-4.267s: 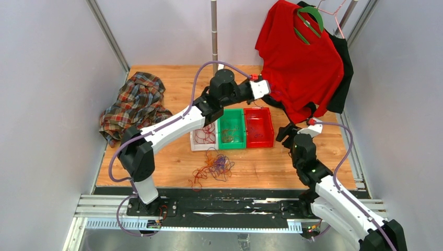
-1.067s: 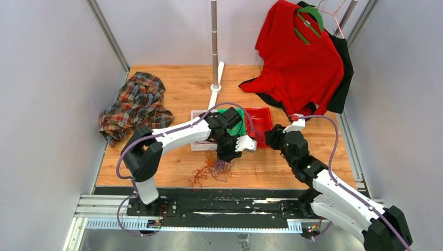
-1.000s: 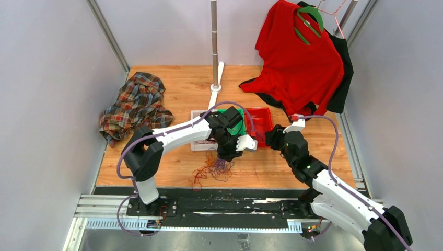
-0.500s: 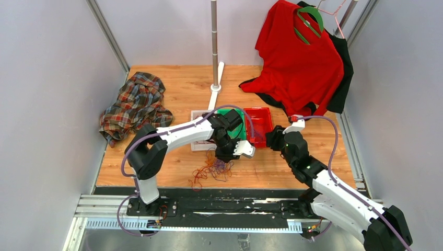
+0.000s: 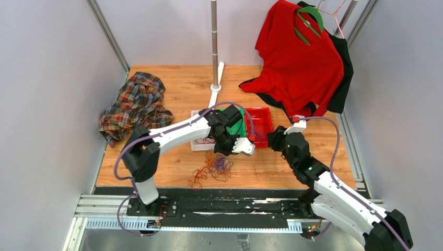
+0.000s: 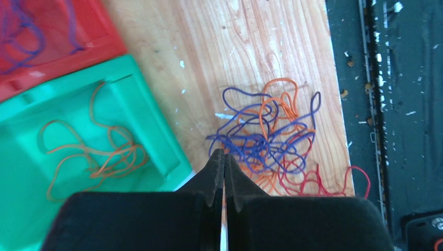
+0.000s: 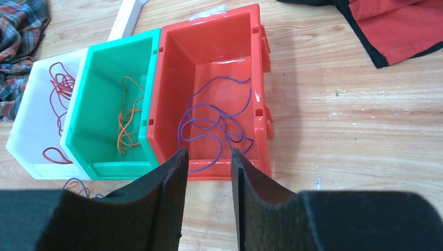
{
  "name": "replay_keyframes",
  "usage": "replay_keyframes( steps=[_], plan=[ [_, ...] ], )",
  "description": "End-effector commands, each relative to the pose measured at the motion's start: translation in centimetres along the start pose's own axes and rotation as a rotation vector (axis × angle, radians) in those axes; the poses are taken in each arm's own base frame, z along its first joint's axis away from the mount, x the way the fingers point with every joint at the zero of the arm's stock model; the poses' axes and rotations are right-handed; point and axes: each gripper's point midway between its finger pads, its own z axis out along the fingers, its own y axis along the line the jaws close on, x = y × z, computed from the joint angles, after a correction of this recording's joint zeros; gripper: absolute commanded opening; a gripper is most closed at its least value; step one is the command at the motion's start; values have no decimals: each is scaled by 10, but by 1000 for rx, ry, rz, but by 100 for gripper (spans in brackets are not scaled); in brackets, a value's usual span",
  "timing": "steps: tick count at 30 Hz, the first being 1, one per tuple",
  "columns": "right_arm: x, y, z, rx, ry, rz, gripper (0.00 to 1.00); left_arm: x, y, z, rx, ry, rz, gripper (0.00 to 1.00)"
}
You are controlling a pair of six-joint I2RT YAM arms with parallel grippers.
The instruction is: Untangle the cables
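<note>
Sitting at the table's [image 5: 261, 170] front edge, mid: cables [image 5: 211, 168] tangled, red/orange/purple. Left gripper [image 6: 224, 157] clenched at the heap's edge; can't tell if a strand's pinched. Right gripper [image 7: 206, 154] partly closed, empty, near red bin [image 7: 209, 47]. Green bin [image 7: 123, 57], white bin [image 7: 23, 130] alongside; each holds loose cords.
</note>
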Motion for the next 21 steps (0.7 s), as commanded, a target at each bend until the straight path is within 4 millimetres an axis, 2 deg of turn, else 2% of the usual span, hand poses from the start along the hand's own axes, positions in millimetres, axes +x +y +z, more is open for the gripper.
replay_keyframes(
  steps=[1, 4, 6, 8, 9, 10, 13, 16, 21],
  plan=[
    [-21, 23, -6, -91, -42, 9, 36, -25, -14, -62, -65, -48, 22, 1],
    [-30, 39, -10, -179, -67, 1, 38, -37, -23, -90, -108, -93, 21, 1],
    [-32, 40, -11, -185, -75, 2, 42, -40, -30, -93, -99, -120, 27, 1],
    [-33, 39, -11, -179, -77, 4, 46, -35, -36, -84, -67, -113, 26, 11],
    [-32, 39, -11, -178, -75, 8, 48, -30, -36, -77, -53, -95, 14, 21],
    [-32, 39, -11, -181, -73, 12, 49, -25, -32, -70, -51, -73, -22, 30],
    [-30, 40, -12, -186, -63, 22, 52, -15, -16, -53, -80, -16, -169, 47],
    [-27, 40, -13, -190, -54, 20, 57, -6, -10, -37, -100, 9, -265, 52],
    [-23, 37, -13, -177, -48, 15, 57, 16, -8, -13, -128, 46, -316, 55]
  ],
)
